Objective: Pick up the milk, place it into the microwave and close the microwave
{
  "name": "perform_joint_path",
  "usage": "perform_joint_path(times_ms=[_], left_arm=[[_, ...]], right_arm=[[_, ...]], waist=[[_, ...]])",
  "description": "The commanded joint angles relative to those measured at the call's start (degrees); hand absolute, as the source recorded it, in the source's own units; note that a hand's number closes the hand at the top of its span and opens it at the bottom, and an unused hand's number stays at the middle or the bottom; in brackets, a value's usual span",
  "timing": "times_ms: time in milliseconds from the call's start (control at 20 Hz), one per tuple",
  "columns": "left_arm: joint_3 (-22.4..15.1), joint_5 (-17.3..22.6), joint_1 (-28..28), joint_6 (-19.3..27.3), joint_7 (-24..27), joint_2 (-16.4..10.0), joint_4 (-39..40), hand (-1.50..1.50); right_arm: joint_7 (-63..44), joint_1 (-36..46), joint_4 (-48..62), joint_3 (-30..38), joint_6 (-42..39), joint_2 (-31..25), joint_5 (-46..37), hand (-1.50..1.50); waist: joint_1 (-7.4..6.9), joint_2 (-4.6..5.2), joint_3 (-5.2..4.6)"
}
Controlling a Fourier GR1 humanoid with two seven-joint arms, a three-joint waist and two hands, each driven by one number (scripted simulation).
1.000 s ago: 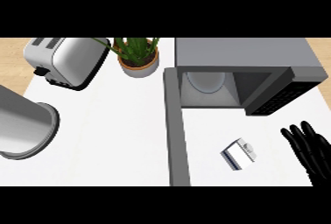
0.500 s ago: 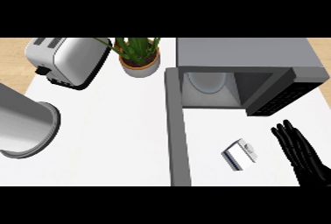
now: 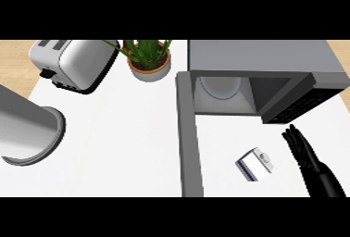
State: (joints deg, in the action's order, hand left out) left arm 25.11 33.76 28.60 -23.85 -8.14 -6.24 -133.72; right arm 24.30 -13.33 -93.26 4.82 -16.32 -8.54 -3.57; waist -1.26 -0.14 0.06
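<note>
A kitchen counter seen from steeply above, with an open microwave at the far right as the reference point.

The milk is a small white carton with a grey side. It stands on the counter in front of the microwave's open cavity, turned at a slant to it. It sits between the microwave's swung-out door and the robot's right hand.

That hand comes in from the near edge below the microwave's dark control panel. Its fingers are straight and held together, pointing toward the microwave and grasping nothing. It is just beside the carton but apart from it. The left hand does not show.

The carton is probably light, with stiff, smooth card walls that could dent or slip. The best hold is likely thumb and fingers across two opposite flat sides, around mid-height.

The counter is plain white, flat and matte. Inside the microwave a pale round turntable is visible, and the way in looks unobstructed.

Left of the microwave stands a potted plant, and further left a silver toaster. Well to the left and nearer is a large grey cylinder — what it is cannot be told. Wooden floor shows beyond the counter's far edge.
</note>
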Motion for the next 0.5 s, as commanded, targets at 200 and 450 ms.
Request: perform_joint_path(times_ms=[200, 450], left_arm=[[2.06, 8.17, 2.42, -1.4, -0.62, 0.82, -5.83, -1.5], [3.04, 9.36, 5.76, -4.76, 2.0, 2.14, -4.94, -1.5]], right_arm=[[15.08, 3.4, 20.66, 1.62, 2.36, -1.32, -6.58, -1.5], [21.13, 12.05, 34.93, 2.83, 6.71, -1.63, -10.42, -1.5]], waist=[[0.17, 0.09, 0.05], [-0.82, 0.2, 0.12]])
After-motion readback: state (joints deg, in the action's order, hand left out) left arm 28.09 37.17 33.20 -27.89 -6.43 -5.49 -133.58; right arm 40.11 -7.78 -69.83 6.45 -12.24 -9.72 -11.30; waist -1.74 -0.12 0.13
